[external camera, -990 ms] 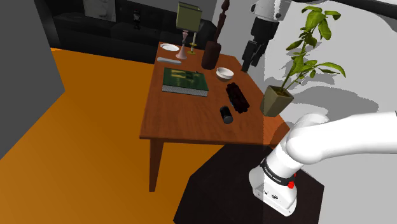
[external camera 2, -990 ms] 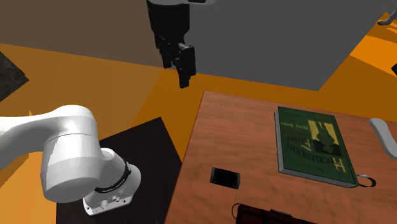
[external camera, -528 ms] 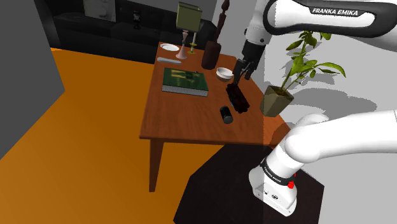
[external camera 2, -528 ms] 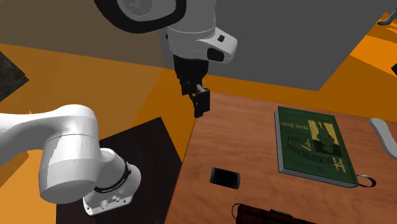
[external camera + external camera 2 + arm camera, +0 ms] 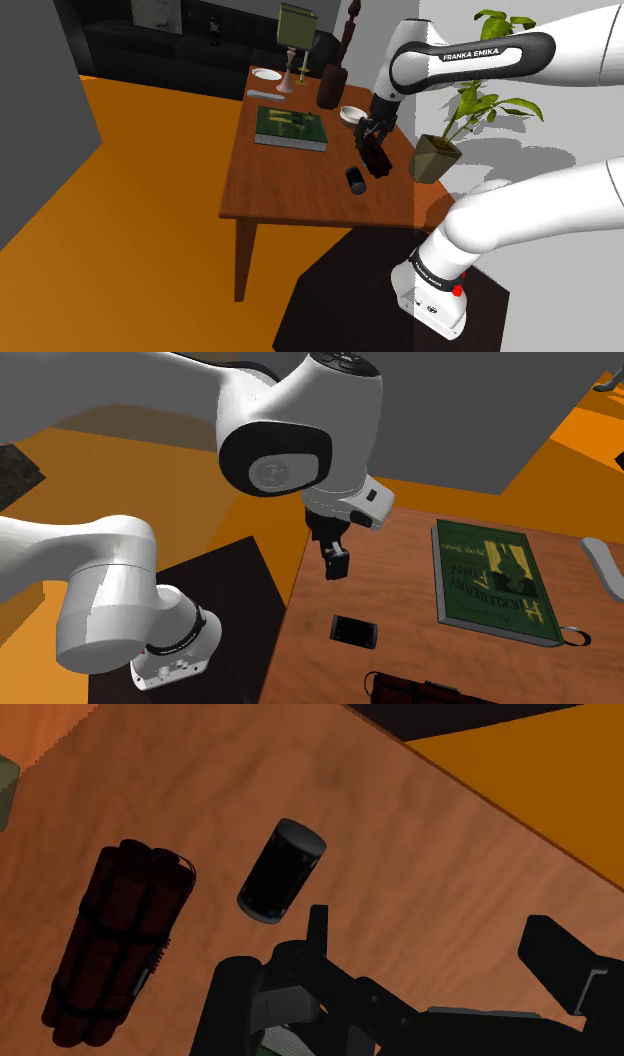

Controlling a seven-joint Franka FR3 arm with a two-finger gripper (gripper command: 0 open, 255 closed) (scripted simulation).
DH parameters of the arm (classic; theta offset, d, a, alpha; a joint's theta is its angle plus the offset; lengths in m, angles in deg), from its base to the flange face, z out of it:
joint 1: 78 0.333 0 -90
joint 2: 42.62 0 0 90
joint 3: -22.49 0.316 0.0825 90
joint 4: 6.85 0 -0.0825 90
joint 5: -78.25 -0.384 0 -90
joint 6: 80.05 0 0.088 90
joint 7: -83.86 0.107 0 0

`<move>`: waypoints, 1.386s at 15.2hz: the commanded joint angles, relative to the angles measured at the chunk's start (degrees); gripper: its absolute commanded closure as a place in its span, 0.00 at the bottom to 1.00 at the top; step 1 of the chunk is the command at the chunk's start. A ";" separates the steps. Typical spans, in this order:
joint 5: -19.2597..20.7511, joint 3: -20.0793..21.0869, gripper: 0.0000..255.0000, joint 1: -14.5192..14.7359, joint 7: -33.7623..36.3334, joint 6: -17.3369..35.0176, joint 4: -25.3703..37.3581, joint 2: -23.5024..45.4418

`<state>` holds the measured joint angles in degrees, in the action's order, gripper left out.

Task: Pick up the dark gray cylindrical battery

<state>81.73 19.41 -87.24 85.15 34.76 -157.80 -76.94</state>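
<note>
Battery lies on its side on the table, just beside a bundle of dark red sticks. The claw hovers near, fingers apart and empty. It looks stiff, smooth and likely to roll, so I'd pinch across its round middle.

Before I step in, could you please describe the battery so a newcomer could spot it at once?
Find the brown wooden table, then its side nearest the robot's stand. There a short dark cylinder lies on its side beside a bundle of dark red sticks. It is single, smooth and near-black; the bundle is longer and strapped.
</note>
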 commanded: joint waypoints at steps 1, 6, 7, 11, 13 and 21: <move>0.44 -0.95 0.00 -1.18 0.59 4.42 -1.48 2.61; 1.06 -3.41 0.00 -3.77 1.85 15.67 -3.65 11.24; 1.08 -3.92 0.00 -4.23 2.04 17.93 -3.84 13.21; 0.50 -6.05 0.00 -5.78 2.40 26.84 -3.84 21.77; -0.41 -7.14 0.00 -6.34 2.18 31.12 -3.37 26.38; -4.35 -8.14 0.00 -6.70 -0.08 40.61 -2.54 36.66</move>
<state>77.73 11.28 -93.92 85.39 74.51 -160.27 -41.03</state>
